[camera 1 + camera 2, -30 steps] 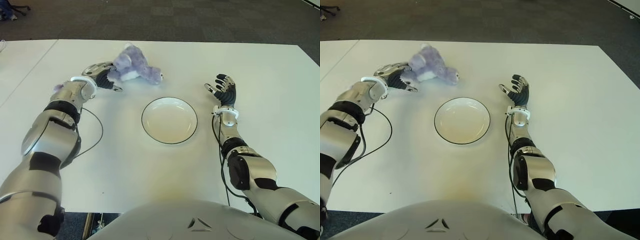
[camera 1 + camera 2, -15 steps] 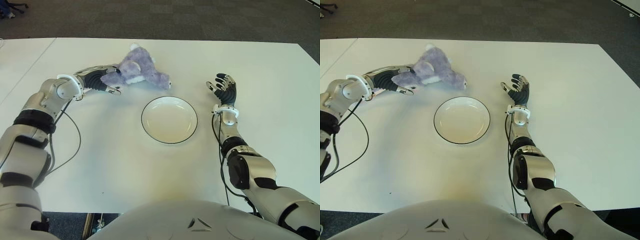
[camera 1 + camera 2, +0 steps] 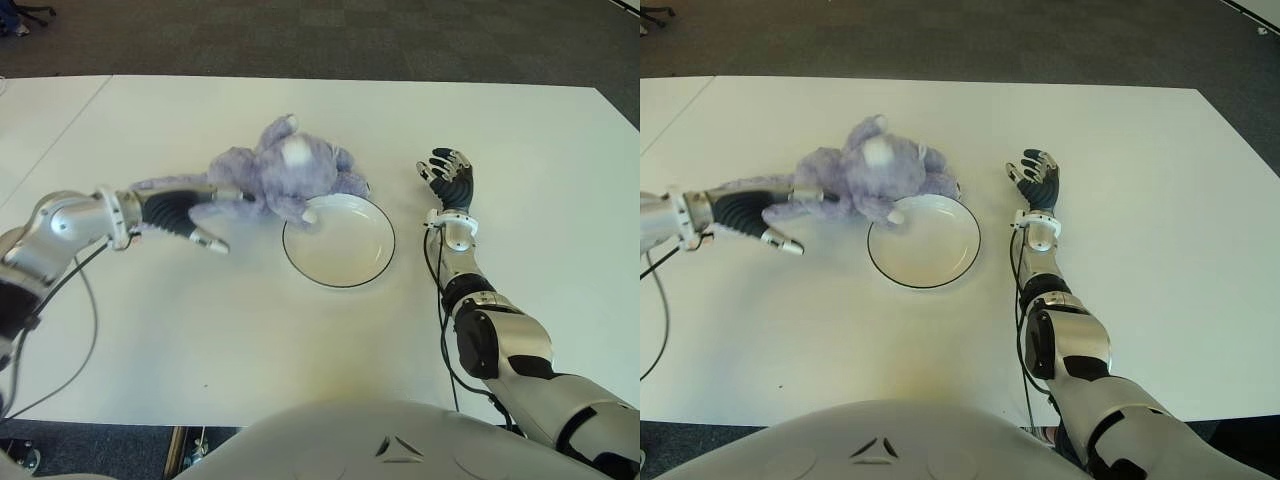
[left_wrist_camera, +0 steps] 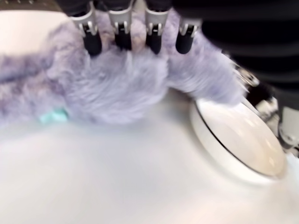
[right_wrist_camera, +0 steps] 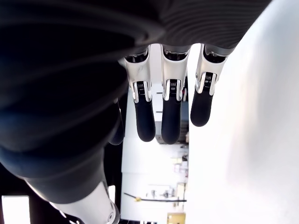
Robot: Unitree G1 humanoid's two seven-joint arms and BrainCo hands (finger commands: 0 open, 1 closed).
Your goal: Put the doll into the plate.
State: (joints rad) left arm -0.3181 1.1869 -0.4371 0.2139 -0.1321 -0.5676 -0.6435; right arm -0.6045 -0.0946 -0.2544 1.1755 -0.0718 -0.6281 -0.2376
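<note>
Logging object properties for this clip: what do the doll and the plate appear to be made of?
Doll: soft plush, fuzzy lilac pile with a white patch, fingers of the left hand laid on the fur. Plate: smooth glossy white with a thin dark rim, probably ceramic or melamine.

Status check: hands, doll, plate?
Left hand open on doll, doll at plate's left rim, one paw over it. Right hand open, right of plate. Nothing in the way.

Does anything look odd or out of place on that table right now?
Nothing looks spilled or broken. The purple doll is only partly at the plate: one paw overlaps the rim while its body is still outside, touched by the left hand. The right hand shows open beside the plate, on its right, holding nothing.
</note>
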